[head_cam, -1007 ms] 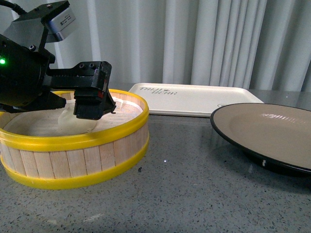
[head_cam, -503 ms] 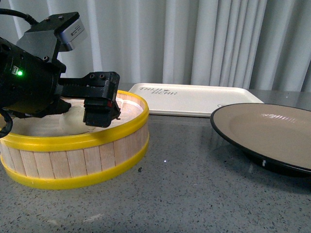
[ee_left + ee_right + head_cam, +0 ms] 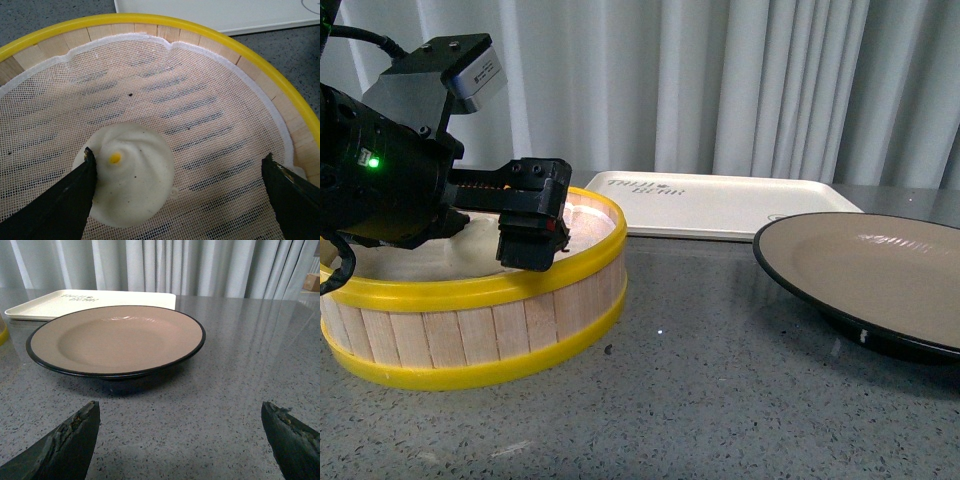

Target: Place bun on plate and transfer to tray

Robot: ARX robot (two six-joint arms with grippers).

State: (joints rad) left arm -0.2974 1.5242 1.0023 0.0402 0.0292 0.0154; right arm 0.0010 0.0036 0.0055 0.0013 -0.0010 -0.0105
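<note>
Left wrist view: left end effector (image 3: pixel 178 155) released, one finger touching bun (image 3: pixel 132 175) in basket (image 3: pixel 200 30). Pick step. Next: centre, clench gently. Right end effector (image 3: pixel 180 412) released.

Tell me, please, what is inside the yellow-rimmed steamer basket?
The steamer basket holds a white mesh liner and the bun, with the open left end effector straddling it. Whatever lies beneath the bun is covered.

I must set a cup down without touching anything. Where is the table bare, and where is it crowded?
Bare table lies between the steamer basket and the plate, in front of the tray. The plate's inside and the visible tray top are bare too. Crowded: inside the basket, where the open left gripper straddles the bun.
</note>
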